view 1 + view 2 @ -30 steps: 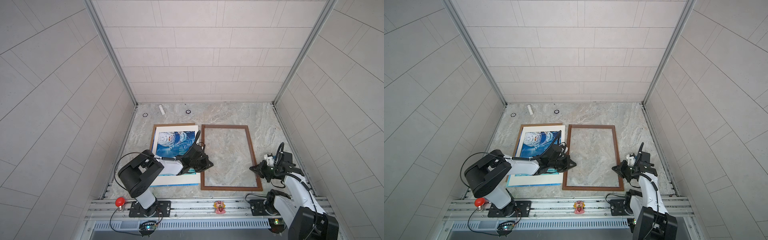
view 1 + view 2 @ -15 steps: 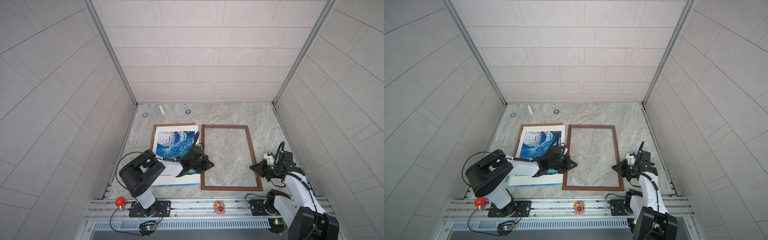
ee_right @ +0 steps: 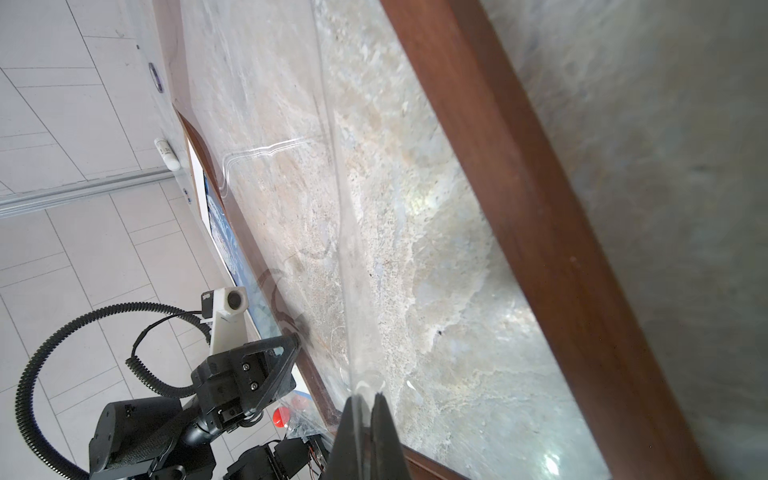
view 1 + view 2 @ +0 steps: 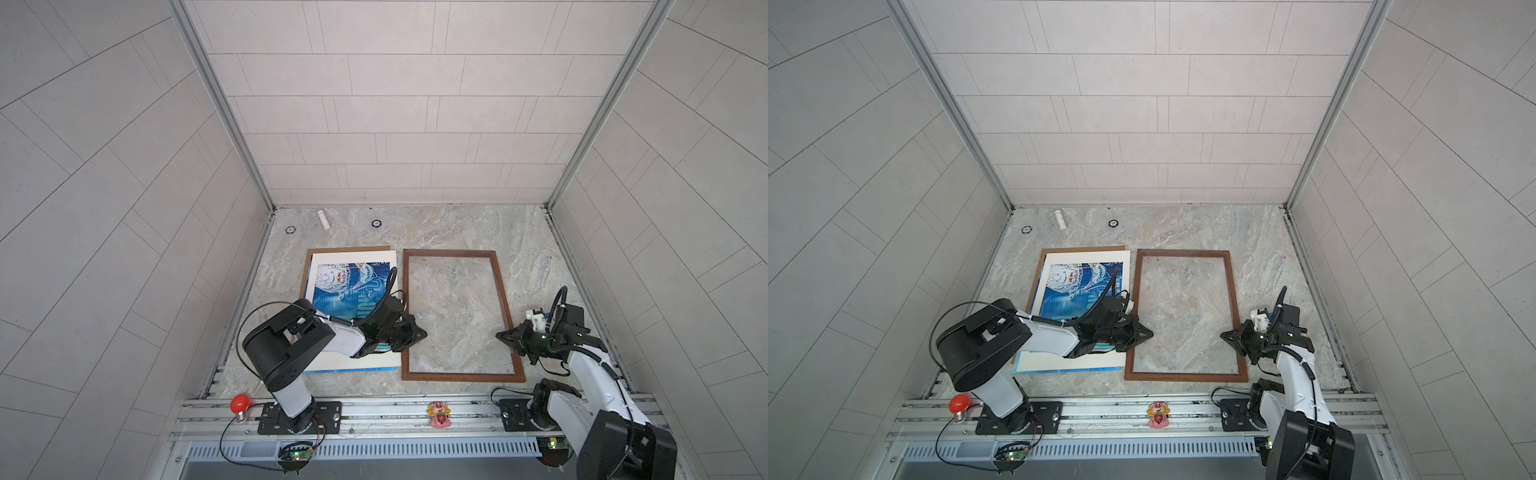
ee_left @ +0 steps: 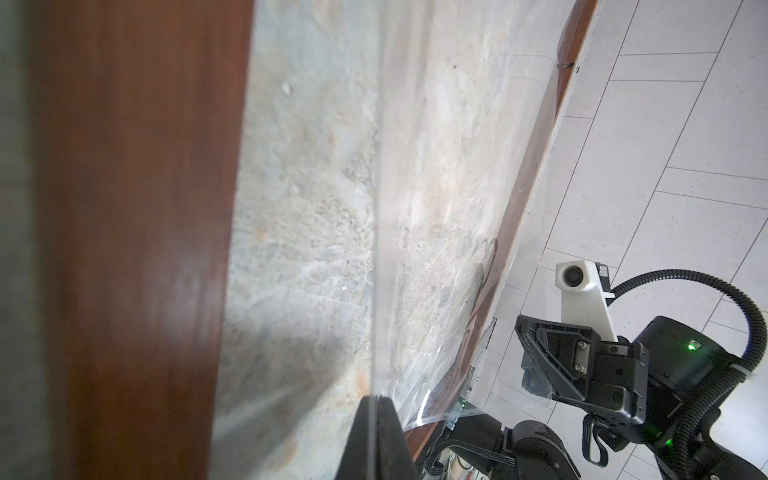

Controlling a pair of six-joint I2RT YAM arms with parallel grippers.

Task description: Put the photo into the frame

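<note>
Up close at my wrists, a clear sheet (image 5: 436, 166) is showing that both top views are hardly catching: it is running edge-on out of my left claw (image 5: 377, 401) and my right claw (image 3: 368, 397), both clenching on it. From above, my claws are hovering over the long sides of the frame (image 4: 461, 377). Just beside it, the photo (image 4: 353, 291) is lying face up on a brown board (image 4: 308, 274). All is sitting on a marble table (image 4: 457, 228) between tiled walls (image 4: 415, 104).

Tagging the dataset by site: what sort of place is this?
Likely a robot test cell: a left arm and right arm bolted to a metal rail, tiled walls boxing in a marble-look table, a frame and photo laid out.
</note>
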